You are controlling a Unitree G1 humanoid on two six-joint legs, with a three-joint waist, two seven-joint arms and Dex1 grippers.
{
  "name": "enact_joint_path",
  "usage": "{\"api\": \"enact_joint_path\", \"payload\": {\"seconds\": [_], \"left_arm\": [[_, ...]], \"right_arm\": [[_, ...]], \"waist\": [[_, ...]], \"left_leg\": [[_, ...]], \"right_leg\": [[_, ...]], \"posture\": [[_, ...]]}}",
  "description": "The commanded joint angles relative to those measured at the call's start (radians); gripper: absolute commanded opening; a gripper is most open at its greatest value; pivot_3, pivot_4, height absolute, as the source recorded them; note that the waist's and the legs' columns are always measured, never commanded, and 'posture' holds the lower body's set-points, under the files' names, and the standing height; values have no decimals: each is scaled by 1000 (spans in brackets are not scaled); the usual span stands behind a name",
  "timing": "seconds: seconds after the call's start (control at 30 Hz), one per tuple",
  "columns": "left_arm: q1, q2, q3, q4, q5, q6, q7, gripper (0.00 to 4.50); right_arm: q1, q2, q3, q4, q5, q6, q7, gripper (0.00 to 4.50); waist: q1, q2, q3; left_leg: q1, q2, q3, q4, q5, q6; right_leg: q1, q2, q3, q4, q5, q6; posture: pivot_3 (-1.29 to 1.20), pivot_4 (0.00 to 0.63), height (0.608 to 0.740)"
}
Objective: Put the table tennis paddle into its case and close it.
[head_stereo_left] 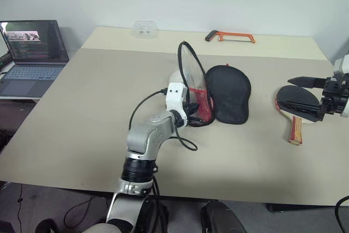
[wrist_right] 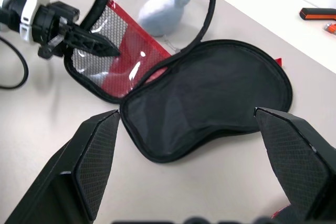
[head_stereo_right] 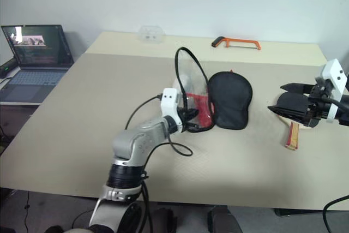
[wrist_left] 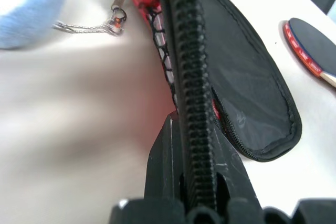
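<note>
The left gripper (wrist_right: 86,43) is pinching the zipper edge of the case (head_stereo_left: 228,94), propping its flap upright. It should be holding steady while the right gripper (head_stereo_left: 311,97), spread wide, is hovering above the table tennis paddle (head_stereo_left: 294,110) lying right of the case.

Case (head_stereo_left: 228,94) unzipped mid-table: dark half flat, lining up; red and mesh flap (wrist_right: 113,51) standing on edge at its left, zip rim arching upward. Grey-blue plush ball (wrist_right: 157,13) left of flap. Paddle (head_stereo_left: 293,106) flat, well right of case, black blade, striped handle pointing near.
</note>
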Motion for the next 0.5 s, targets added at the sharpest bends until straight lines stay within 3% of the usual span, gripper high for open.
{"api": "enact_joint_path", "payload": {"seconds": [0.03, 0.37, 0.5], "left_arm": [[0, 0, -13, -43, 0, 12, 6, 35], [27, 26, 4, -75, -2, 65, 23, 35], [14, 27, 21, -74, -18, 73, 8, 963]], "right_arm": [[-7, -30, 3, -39, -2, 42, -26, 4500], [11, -16, 16, -72, 5, 60, -44, 4500], [-14, -5, 11, -56, 16, 128, -95, 4500]], "waist": [[-1, 0, 0], [-1, 0, 0], [-1, 0, 0]], "left_leg": [[0, 0, 0, 0, 0, 0], [0, 0, 0, 0, 0, 0], [0, 0, 0, 0, 0, 0]], "right_leg": [[0, 0, 0, 0, 0, 0], [0, 0, 0, 0, 0, 0], [0, 0, 0, 0, 0, 0]], "posture": [[0, 150, 740], [0, 150, 740], [0, 150, 740]]}}
